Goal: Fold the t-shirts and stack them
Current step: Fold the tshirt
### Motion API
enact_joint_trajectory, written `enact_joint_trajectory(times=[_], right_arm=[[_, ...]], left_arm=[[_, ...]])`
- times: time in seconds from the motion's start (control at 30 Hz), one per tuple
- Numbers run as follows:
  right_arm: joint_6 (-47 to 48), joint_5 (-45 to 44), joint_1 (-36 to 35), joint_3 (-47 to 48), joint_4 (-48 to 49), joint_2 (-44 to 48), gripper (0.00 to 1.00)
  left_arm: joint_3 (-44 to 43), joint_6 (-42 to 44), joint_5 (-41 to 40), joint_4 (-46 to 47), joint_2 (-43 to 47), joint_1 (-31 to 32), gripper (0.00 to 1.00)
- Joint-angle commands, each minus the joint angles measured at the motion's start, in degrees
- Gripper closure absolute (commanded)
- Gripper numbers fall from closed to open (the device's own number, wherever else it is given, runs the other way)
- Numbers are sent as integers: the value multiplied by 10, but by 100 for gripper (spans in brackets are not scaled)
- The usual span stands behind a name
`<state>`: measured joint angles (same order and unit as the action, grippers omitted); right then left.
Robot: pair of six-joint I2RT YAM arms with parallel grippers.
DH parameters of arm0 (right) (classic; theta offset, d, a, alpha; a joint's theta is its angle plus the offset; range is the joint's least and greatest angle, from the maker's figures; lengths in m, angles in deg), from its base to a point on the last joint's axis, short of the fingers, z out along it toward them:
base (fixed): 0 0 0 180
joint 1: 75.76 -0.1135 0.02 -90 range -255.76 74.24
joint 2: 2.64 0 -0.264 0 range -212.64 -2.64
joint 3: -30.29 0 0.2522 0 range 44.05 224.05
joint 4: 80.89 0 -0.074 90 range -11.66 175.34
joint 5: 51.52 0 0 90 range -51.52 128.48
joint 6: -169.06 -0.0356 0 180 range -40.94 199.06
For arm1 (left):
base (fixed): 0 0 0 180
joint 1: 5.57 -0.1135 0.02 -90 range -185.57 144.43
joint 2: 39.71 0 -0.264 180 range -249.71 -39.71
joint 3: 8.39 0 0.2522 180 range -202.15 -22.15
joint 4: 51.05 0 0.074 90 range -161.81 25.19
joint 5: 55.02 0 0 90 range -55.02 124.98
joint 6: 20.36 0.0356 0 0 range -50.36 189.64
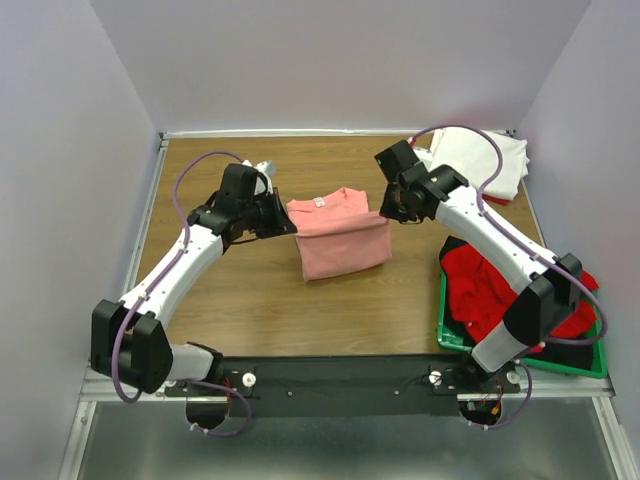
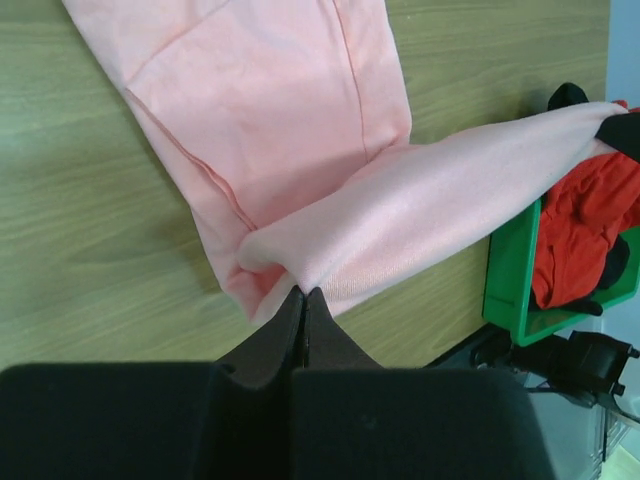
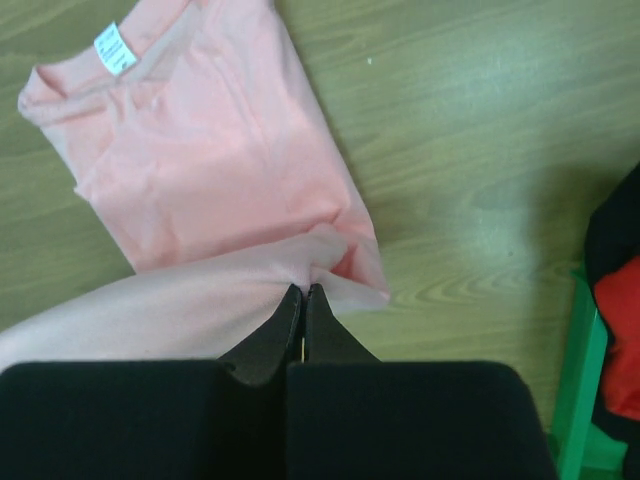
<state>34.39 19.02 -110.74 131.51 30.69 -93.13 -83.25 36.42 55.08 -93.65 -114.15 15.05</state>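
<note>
The step in hand looked like a fold of the salmon-pink t-shirt [image 1: 340,245], with both arms gripping it at once. Nearest the arm bases, on the right, a green crate [image 1: 446,338] held a heap of red t-shirts [image 1: 480,290] with some dark cloth, apparently not yet folded.

At mid-table the pink shirt lay partly folded, its collar and label toward the far side. The left gripper [image 2: 303,298] had its fingers pressed together on a pinch of the shirt's left edge. The right gripper [image 3: 303,295] was clamped the same way on the right edge. In both wrist views a band of cloth rose off the table and ran from one pinch toward the other, above the flat part. The cloth sat right at the fingertips, not deep between them.

The next move probably called for both arms to travel together, keeping that band taut and level, lay it on the flat part, then let go. So shallow a grip might slip.

Farthest off, at the right rear corner, lay a pile of white t-shirts [image 1: 485,160].
</note>
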Motion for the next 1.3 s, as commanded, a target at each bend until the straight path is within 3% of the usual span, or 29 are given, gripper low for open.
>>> enact_joint_trajectory(times=[0.0,0.43,1.27], right_arm=[[43,-58,22,51,21,-44,100],[107,-59,59,156,52,-172,100],[189,-8,87,343,68,-395,98]], left_arm=[[-18,21,-4,22,-34,-15,100],[-80,39,3,55,-158,-53,100],[-151,32,-79,62,-284,-78,100]])
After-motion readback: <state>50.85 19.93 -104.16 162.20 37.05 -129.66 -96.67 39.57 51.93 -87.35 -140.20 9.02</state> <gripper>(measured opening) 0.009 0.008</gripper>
